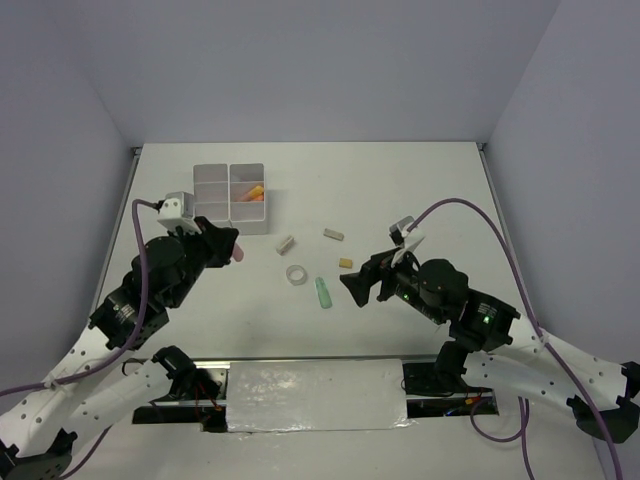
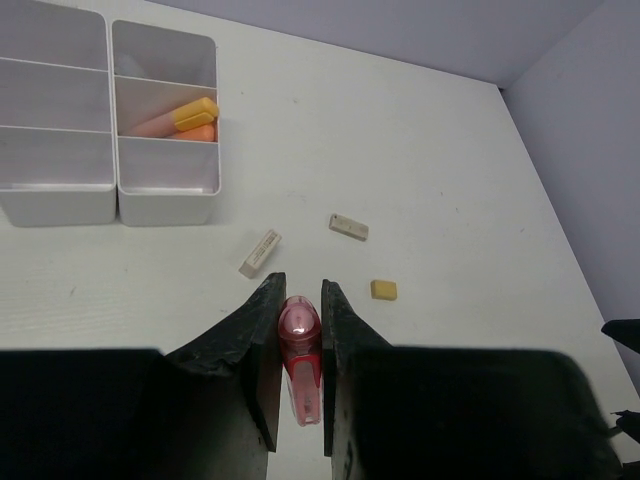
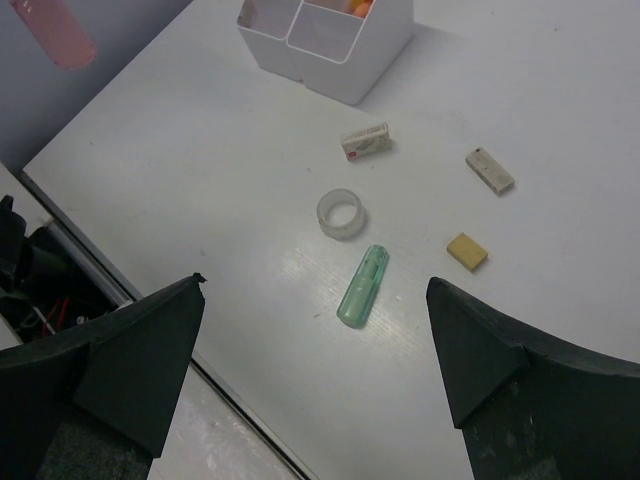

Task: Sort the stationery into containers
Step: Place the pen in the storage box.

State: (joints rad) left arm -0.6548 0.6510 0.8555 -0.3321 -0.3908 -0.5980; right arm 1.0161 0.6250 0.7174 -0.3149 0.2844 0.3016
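Left claw (image 2: 301, 300): clamped on the pink marker (image 2: 299, 350), one finger on each side, cap end poking out past the tips. Nothing between it and the box from here.

Right claw (image 3: 315, 288): jaws spread wide, nothing between them, hanging over the table (image 3: 560, 90).

Below the right claw, nearest first: green marker (image 3: 362, 285) lying flat, then the tape ring (image 3: 341, 213) just beyond its far end, not touching. Yellow block (image 3: 467, 251) sits right of both. Farther on, the white block (image 3: 365, 142) and grey block (image 3: 490, 170), well apart from each other.

Farthest: box (image 2: 165, 205), six compartments in two columns. Orange markers (image 2: 185, 120) lie in the middle cell of its right column.

Views differ. Left wrist view shows the three blocks and the inside of the box, but not the green marker or tape ring; my own fingers fill the lower frame. Right wrist view shows all five loose items but only the box's near corner. It also catches the pink marker as a blur at top left, up off the table. Top view places that marker near the box's near right corner, with the white block just to its right.
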